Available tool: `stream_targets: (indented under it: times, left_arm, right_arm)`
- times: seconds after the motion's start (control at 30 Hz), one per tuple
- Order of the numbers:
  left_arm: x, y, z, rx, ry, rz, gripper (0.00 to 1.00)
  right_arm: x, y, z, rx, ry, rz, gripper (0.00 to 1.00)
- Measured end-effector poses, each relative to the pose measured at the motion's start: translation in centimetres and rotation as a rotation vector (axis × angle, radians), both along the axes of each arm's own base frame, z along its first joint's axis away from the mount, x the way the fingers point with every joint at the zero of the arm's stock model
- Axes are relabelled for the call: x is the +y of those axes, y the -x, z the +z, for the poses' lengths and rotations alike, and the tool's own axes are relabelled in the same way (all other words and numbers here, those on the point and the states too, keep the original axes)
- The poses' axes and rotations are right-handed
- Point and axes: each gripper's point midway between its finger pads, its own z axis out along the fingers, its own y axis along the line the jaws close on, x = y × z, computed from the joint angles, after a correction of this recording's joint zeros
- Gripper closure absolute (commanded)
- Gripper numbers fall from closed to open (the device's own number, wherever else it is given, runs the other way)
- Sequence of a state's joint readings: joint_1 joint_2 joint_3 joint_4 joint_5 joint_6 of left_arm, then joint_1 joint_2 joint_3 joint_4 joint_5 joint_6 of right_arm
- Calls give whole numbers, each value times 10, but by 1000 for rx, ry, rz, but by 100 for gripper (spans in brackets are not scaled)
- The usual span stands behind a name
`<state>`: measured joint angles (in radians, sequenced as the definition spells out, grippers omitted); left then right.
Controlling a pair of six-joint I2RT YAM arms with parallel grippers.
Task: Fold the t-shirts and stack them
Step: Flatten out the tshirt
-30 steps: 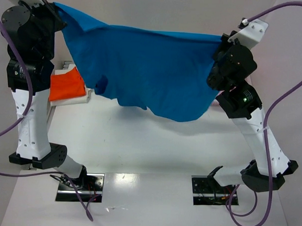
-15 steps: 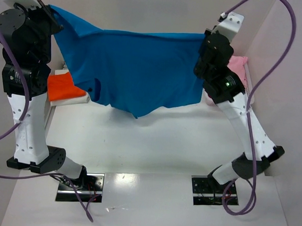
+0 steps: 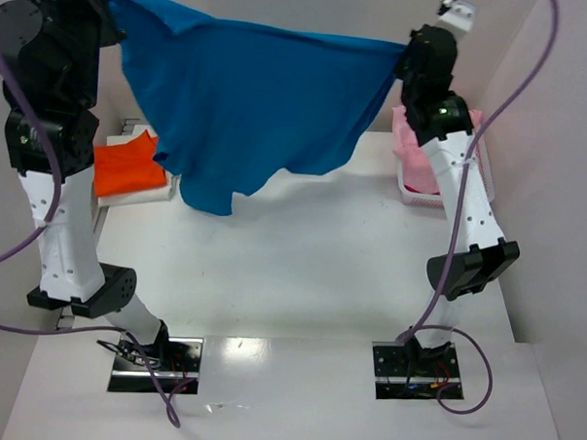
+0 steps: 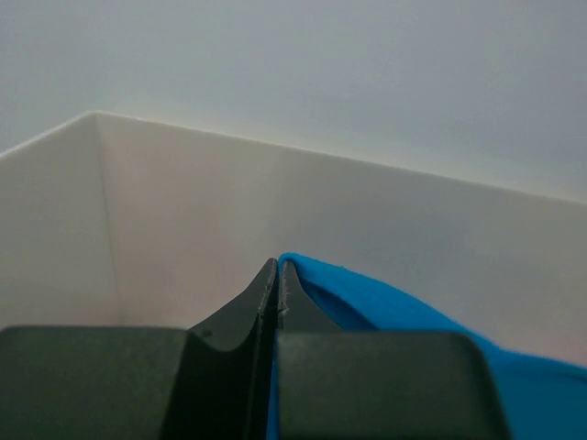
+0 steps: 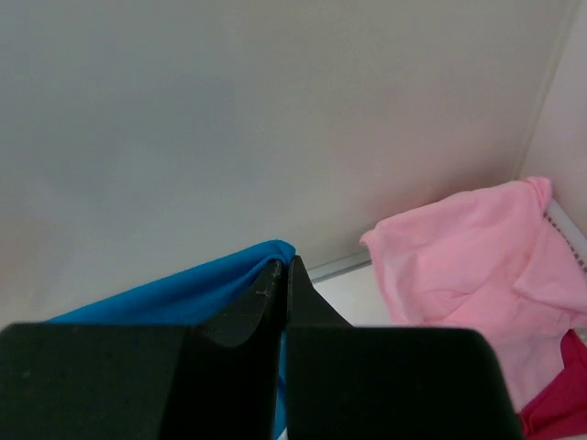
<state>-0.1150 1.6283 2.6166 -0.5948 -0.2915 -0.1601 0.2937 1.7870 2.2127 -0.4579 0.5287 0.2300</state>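
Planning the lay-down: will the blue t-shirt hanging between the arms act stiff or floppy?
Likely very floppy: the blue t-shirt sags between the left fingers and right fingers, its lower edge hanging unevenly. Probably light, since two small shut pinches carry it. It may bunch when lowered.

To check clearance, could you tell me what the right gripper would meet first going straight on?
Probably the back wall; the right gripper, shut on the blue shirt, points there, the pink shirt lying rightward.
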Motion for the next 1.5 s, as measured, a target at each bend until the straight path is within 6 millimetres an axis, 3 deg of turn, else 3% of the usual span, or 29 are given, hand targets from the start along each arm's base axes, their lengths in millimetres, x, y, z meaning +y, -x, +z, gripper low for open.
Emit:
stream_targets:
  times: [0.07,0.13,0.23,0.33,0.47,0.67,0.77,0.87,1.0,1.13,1.23,1.37,1.43,1.5]
  left_arm:
    - [-12,-18,-17,54,-22,-52,100]
    - [-18,-27,-31,96,-33,-74,100]
    - [-22,-36,-53,167,-45,-94,100]
    - [-25,-30,-57,187,-52,-115,100]
    - [-22,3,-43,147,-50,-118,100]
    - [-16,58,-1,14,-40,-119,100]
    - [-14,69,14,-34,-35,-114,100]
    - [-13,68,14,-33,-33,-108,100]
    - [-9,67,-8,25,-32,-91,100]
    - [-6,92,-40,88,-31,-91,100]
    - [-3,131,-44,67,-18,-100,100]
    - [1,200,-21,-66,8,-129,100]
    - [6,235,-8,-145,17,-130,100]
    - [10,258,2,-199,22,-130,100]
  right_arm:
    - [-29,-5,4,-12,-19,-29,100]
    - [-46,-6,10,-30,-20,-49,100]
    - [-43,-1,16,-40,-13,-31,100]
    - [-36,5,14,-30,3,1,100]
    - [-36,7,14,-32,8,9,100]
    - [-33,8,21,-47,5,29,100]
    - [-31,13,34,-78,2,36,100]
    - [-33,25,47,-103,2,35,100]
    - [-42,62,53,-111,3,28,100]
    - [-52,116,65,-146,-8,32,100]
    - [-60,164,79,-202,-26,39,100]
    - [-68,224,104,-305,-46,58,100]
    - [-68,241,114,-345,-54,76,100]
    - [-66,254,121,-374,-59,99,100]
